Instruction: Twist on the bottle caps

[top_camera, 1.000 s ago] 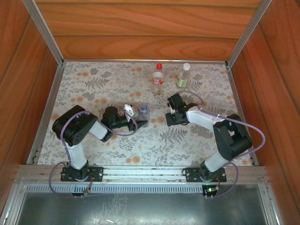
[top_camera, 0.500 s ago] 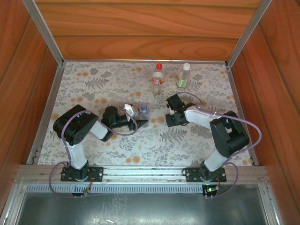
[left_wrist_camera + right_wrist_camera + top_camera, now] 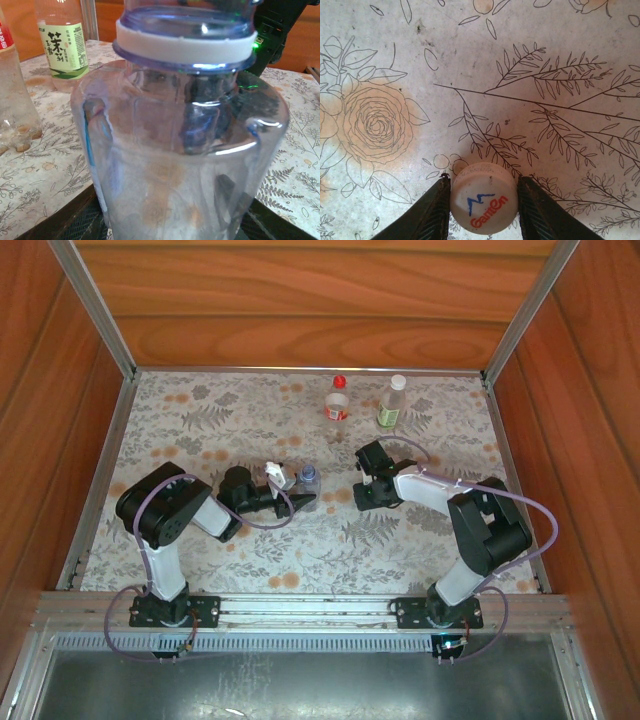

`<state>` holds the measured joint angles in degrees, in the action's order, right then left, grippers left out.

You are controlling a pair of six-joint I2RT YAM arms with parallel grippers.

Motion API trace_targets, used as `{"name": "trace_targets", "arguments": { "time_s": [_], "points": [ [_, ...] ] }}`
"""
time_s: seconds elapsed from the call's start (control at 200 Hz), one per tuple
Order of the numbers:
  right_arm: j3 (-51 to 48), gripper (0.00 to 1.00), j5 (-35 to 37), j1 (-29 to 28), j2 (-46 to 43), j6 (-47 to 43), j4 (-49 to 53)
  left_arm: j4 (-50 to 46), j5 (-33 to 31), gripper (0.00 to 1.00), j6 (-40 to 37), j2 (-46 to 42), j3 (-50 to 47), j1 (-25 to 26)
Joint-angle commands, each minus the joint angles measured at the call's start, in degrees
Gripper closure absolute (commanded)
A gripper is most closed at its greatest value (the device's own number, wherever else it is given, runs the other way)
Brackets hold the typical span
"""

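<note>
While right fingers [image 3: 436,215] pinch white cap [image 3: 484,197] (red "Ganten" lettering) | left fingers [image 3: 75,222] — clasping bluish bottle [image 3: 180,150]

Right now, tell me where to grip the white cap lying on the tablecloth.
Take the white cap by its round side wall, straight down from above. It lies flat, printed top up, so only its opposite sides offer grip; the right gripper pinches it that way.

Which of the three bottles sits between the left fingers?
The bluish unlabelled bottle, flanked by the left fingers, nearer the arms. The red-labelled bottle and green-labelled bottle stand free at the far edge, each capped.
</note>
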<state>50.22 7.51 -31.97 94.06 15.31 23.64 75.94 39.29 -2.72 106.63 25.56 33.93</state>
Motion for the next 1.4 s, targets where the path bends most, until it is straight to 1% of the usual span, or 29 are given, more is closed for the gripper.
{"name": "trace_targets", "arguments": {
  "time_s": [0.0, 0.2, 0.405, 0.56, 0.705, 0.86, 1.04, 1.254, 1.279, 1.394],
  "points": [
    [1.2, 0.61, 1.1, -0.6, -1.5, 0.2, 1.7, 1.9, 1.4, 0.44, 0.5, 1.0, 0.7, 0.4],
    [2.3, 0.62, 1.0, -0.6, -3.6, -0.7, 4.2, 2.1, 1.7, 0.44, 0.5, 1.7, 0.9, 0.4],
    [5.9, 0.62, 0.9, -1.4, -6.5, -2.4, 9.4, 2.5, 1.9, 0.44, 0.7, 2.3, 1.1, 0.4],
    [12.0, 0.62, 0.3, -2.7, -7.5, -4.0, 16.0, 2.6, 2.1, 0.44, 1.0, 2.8, 1.4, 0.5],
    [19.8, 0.62, -0.1, -4.3, -7.3, -5.5, 22.6, 3.0, 2.0, 0.44, 1.0, 3.4, 1.5, 0.5],
    [29.4, 0.62, -0.5, -6.6, -5.8, -6.5, 29.6, 3.8, 2.0, 0.44, 1.1, 4.0, 1.5, 0.5],
    [39.1, 0.62, -2.0, -9.5, -3.1, -7.4, 34.8, 4.9, 2.1, 0.44, 1.3, 5.0, 1.6, 0.6],
    [48.1, 0.62, -3.4, -12.7, 0.7, -9.2, 38.9, 5.2, 2.0, 0.44, 1.1, 5.3, 1.5, 0.6],
    [48.9, 0.62, -3.5, -13.0, 2.9, -9.4, 39.4, 5.2, 2.0, 0.44, 1.0, 5.3, 1.5, 0.6],
    [52.1, 0.62, -3.8, -14.4, 5.3, -10.2, 41.0, 5.1, 1.9, 0.44, 0.9, 5.3, 1.5, 0.5]
  ]
}}
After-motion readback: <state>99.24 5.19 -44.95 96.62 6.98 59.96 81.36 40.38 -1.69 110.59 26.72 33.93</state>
